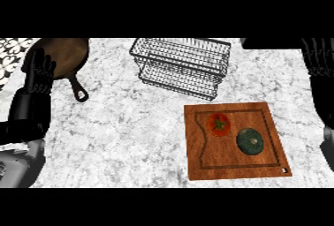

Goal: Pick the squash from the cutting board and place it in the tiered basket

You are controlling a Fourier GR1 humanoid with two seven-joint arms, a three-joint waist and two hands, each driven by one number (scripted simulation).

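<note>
I see the cutting board [236, 140] lying flat on the white counter [124, 132]. I will use the board as my marker. The squash [250, 141] sits on the board, round and dark green, on its right half. A red tomato [219, 124] sits on the board too, just beside the squash, up and to the left of it. The two are apart.

The tiered basket [180, 66] stands above the board, toward the top of my view. It is made of dark wire, and I see nothing inside it.

A brown pan [63, 59] lies far to the upper left of the board, with its black handle pointing down and toward the right.

My left hand [39, 68] is far left of the board, fingers straight and up, holding nothing. My right hand [320, 59] is up and to the right of the board, and its fingers look straight and hold nothing.
</note>
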